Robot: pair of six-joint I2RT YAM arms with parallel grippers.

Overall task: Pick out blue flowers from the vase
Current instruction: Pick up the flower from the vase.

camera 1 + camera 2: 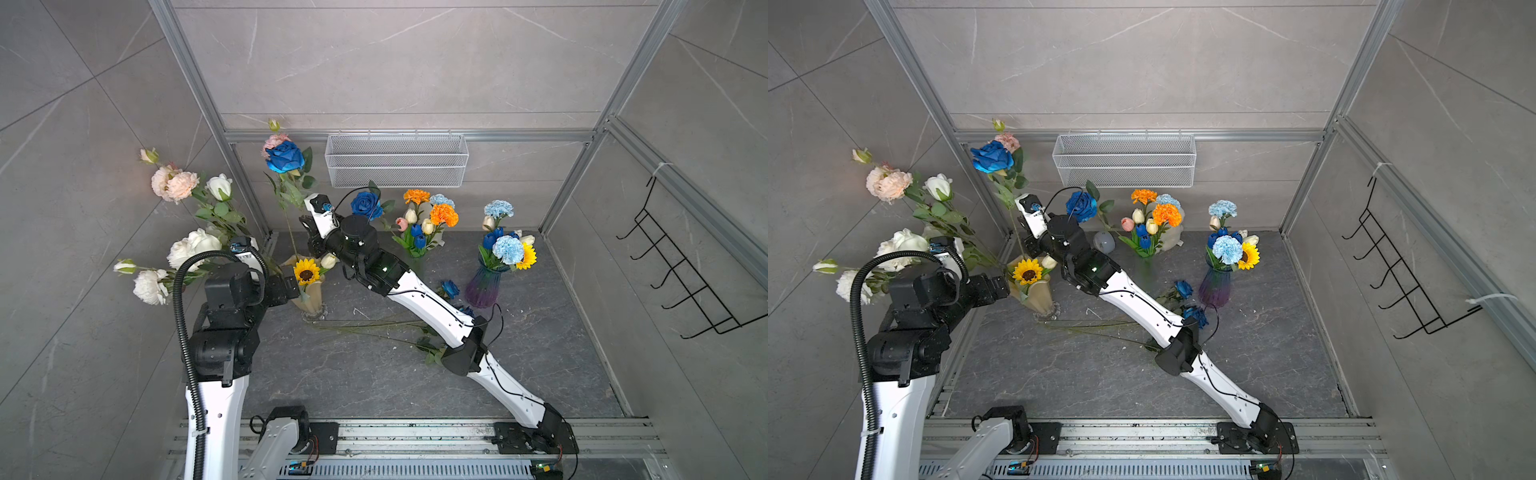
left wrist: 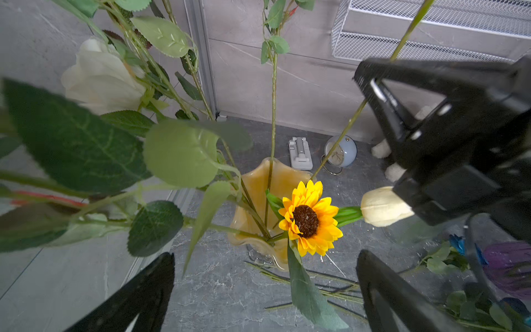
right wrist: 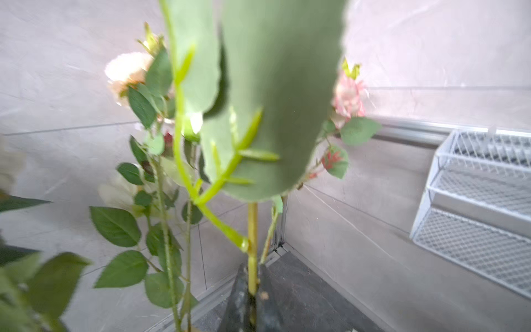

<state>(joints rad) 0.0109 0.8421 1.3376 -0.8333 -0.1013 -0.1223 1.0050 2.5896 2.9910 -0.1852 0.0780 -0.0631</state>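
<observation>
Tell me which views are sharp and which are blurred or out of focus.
Both top views: evenly lit and sharp. Left wrist view: the sunflower and amber vase are crisp, the nearest leaves softer. Right wrist view: a big leaf close to the lens is out of focus and edge leaves smear; the green stem pinched in the right tool is fairly clear.

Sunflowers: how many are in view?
2. One sunflower sits in the amber vase. The other is in the purple vase, beside the pale blue carnation. The dense bouquets could hide more.
</observation>
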